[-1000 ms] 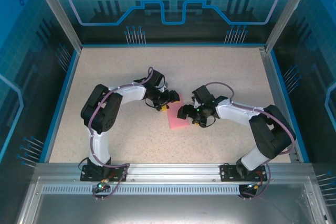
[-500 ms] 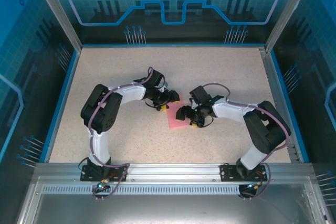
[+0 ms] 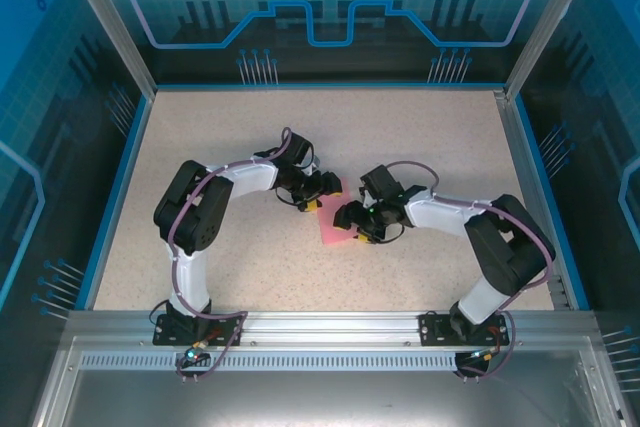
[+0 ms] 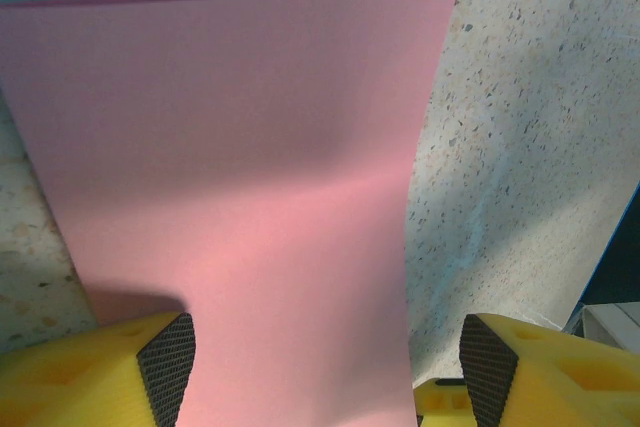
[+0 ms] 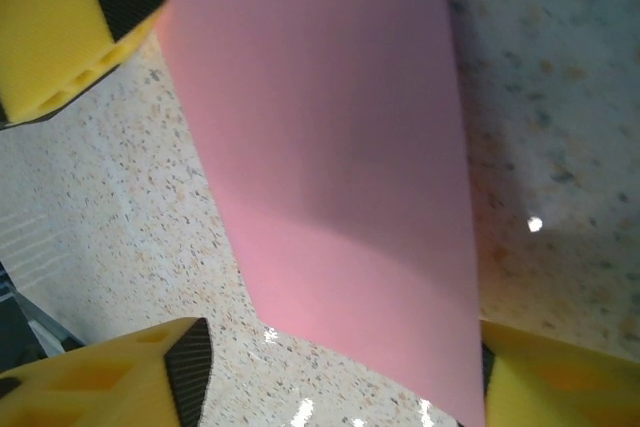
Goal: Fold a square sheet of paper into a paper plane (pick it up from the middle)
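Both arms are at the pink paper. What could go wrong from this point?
The paper looks bowed, not flat on the table, so the open jaws closing across it may crumple it. Both arms' jaws sit close together at the paper, so they could collide or drag it askew.

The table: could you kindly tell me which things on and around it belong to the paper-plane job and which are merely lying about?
Belongs to the job:
square sheet of paper
left tool
right tool

Just there:
speckled table
blue enclosure walls
aluminium front rail
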